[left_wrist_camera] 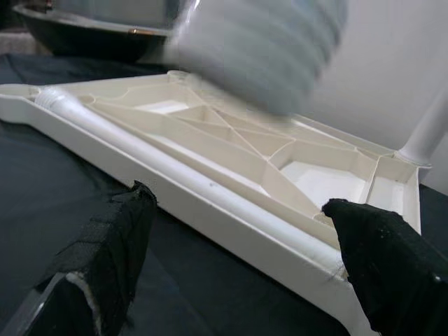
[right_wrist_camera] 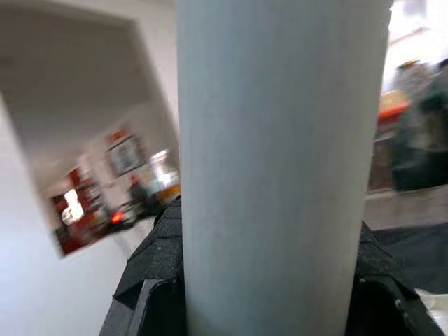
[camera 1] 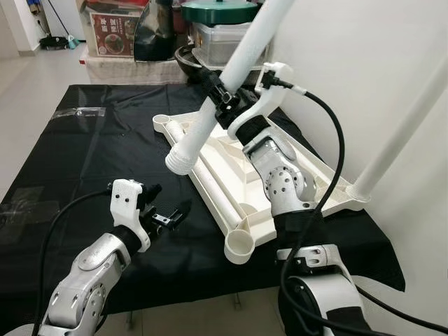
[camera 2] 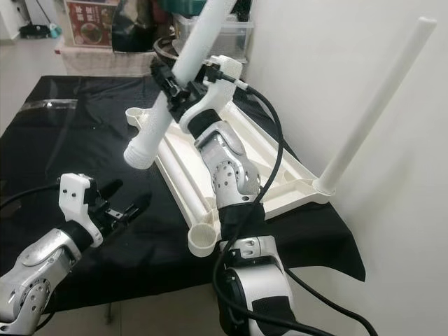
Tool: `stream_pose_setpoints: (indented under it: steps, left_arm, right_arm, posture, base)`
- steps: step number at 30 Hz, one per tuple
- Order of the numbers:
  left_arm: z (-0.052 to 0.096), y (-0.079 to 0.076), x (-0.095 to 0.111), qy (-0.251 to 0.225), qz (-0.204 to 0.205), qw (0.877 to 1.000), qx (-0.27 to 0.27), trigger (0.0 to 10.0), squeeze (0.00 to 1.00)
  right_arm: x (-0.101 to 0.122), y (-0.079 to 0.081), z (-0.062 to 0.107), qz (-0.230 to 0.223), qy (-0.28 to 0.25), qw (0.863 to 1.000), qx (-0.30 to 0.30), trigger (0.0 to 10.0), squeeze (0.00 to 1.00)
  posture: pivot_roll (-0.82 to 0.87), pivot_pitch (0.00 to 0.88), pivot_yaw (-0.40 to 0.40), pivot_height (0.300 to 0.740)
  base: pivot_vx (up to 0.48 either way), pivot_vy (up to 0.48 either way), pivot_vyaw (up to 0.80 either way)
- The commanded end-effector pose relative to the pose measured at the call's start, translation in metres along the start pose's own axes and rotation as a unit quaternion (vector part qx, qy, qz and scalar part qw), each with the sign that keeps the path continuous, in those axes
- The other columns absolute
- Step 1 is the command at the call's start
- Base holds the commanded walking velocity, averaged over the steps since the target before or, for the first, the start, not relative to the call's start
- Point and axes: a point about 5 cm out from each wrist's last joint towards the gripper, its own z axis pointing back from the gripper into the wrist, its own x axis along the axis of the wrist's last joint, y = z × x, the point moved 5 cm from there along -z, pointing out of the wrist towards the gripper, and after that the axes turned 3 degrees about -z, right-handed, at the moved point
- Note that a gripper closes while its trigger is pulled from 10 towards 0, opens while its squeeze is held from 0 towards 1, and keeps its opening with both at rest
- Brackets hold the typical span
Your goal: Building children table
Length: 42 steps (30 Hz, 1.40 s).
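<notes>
Gripping a white table leg [camera 1: 231,77] tightly in the right gripper [camera 1: 218,94], upper centre of the frame, threaded end tilted down toward the upturned tabletop [camera 1: 308,164]. Probably angling it so the thread can be steered into an empty corner socket [camera 1: 241,245] at lower centre. Waiting with the left gripper [camera 1: 168,213] spread open and empty, lower left of the frame, just beside the tabletop's near edge, likely ready to steady it. Resting on a black cloth [camera 1: 84,161] over the surface, underside up, so the sockets face upward. Standing already in the right-hand corner, one fitted leg [camera 2: 371,108]. Lying loose inside the frame, another spare leg [left_wrist_camera: 175,171].
</notes>
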Motion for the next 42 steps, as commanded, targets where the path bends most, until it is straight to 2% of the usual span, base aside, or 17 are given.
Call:
stream_pose_setpoints:
  steps: [1, 4, 8, 13, 15, 16, 18, 24, 30, 36, 37, 42]
  left_arm:
    - [-0.001, 0.000, 0.002, -0.003, -0.004, 1.000, -0.010, 10.0, 0.00]
    - [-0.005, -0.003, 0.006, -0.003, -0.013, 1.000, -0.028, 10.0, 0.00]
    - [-0.007, -0.004, 0.008, -0.005, -0.018, 0.999, -0.036, 10.0, 0.00]
    - [-0.014, -0.009, 0.011, -0.003, -0.024, 0.998, -0.066, 10.0, 0.00]
    - [-0.014, -0.009, 0.011, -0.003, -0.024, 0.998, -0.066, 10.0, 0.00]
    - [-0.017, -0.013, 0.013, -0.003, -0.029, 0.996, -0.084, 10.0, 0.00]
    - [-0.018, -0.015, 0.014, -0.002, -0.033, 0.995, -0.094, 10.0, 0.00]
    - [-0.020, -0.020, 0.015, 0.005, -0.045, 0.992, -0.117, 10.0, 0.00]
    - [-0.017, -0.028, 0.009, 0.016, -0.048, 0.989, -0.137, 10.0, 0.00]
    - [-0.013, -0.031, 0.000, 0.031, -0.055, 0.987, -0.149, 10.0, 0.00]
    - [-0.012, -0.037, -0.004, 0.038, -0.065, 0.984, -0.164, 10.0, 0.00]
    - [-0.012, -0.042, -0.005, 0.041, -0.075, 0.980, -0.180, 10.0, 0.00]
  right_arm:
    - [-0.001, 0.011, 0.000, -0.001, 0.003, 1.000, 0.028, 0.0, 0.00]
    - [-0.011, 0.028, 0.005, -0.006, 0.020, 0.997, 0.075, 0.0, 0.00]
    - [-0.017, 0.037, 0.008, -0.007, 0.030, 0.994, 0.100, 0.0, 0.00]
    - [-0.027, 0.058, 0.014, -0.026, 0.048, 0.986, 0.157, 0.0, 0.00]
    - [-0.027, 0.058, 0.014, -0.026, 0.048, 0.986, 0.157, 0.0, 0.00]
    - [-0.034, 0.069, 0.020, -0.034, 0.062, 0.979, 0.192, 0.0, 0.00]
    - [-0.039, 0.075, 0.024, -0.036, 0.073, 0.974, 0.212, 0.0, 0.00]
    - [-0.049, 0.080, 0.027, -0.032, 0.091, 0.968, 0.232, 0.0, 0.00]
    - [-0.051, 0.080, 0.030, -0.018, 0.096, 0.965, 0.245, 0.0, 0.00]
    - [-0.052, 0.088, 0.033, -0.005, 0.107, 0.955, 0.275, 0.0, 0.00]
    - [-0.055, 0.093, 0.033, -0.003, 0.116, 0.951, 0.288, 0.0, 0.00]
    - [-0.057, 0.098, 0.033, -0.012, 0.124, 0.946, 0.299, 0.0, 0.00]
  posture:
    - [0.11, 0.000, -0.071, 0.740]
    - [0.12, 0.000, -0.073, 0.740]
    - [0.12, 0.000, -0.073, 0.740]
    - [0.12, 0.000, -0.069, 0.740]
    - [0.12, 0.000, -0.069, 0.740]
    - [0.12, 0.000, -0.070, 0.740]
    - [0.12, 0.000, -0.070, 0.740]
    - [0.12, 0.000, -0.066, 0.740]
    - [0.13, 0.000, -0.063, 0.740]
    - [0.13, 0.000, -0.059, 0.740]
    - [0.13, 0.000, -0.055, 0.740]
    - [0.13, 0.000, -0.057, 0.740]
  base:
    - [0.000, 0.000, 0.00]
    - [0.000, 0.000, 0.00]
    - [0.000, 0.000, 0.00]
    - [0.000, 0.000, 0.00]
    - [0.000, 0.000, 0.00]
    - [0.000, 0.000, 0.00]
    - [0.000, 0.000, 0.00]
    - [0.000, 0.000, 0.00]
    - [0.000, 0.000, 0.00]
    - [0.000, 0.000, 0.00]
    - [0.000, 0.000, 0.00]
    - [0.000, 0.000, 0.00]
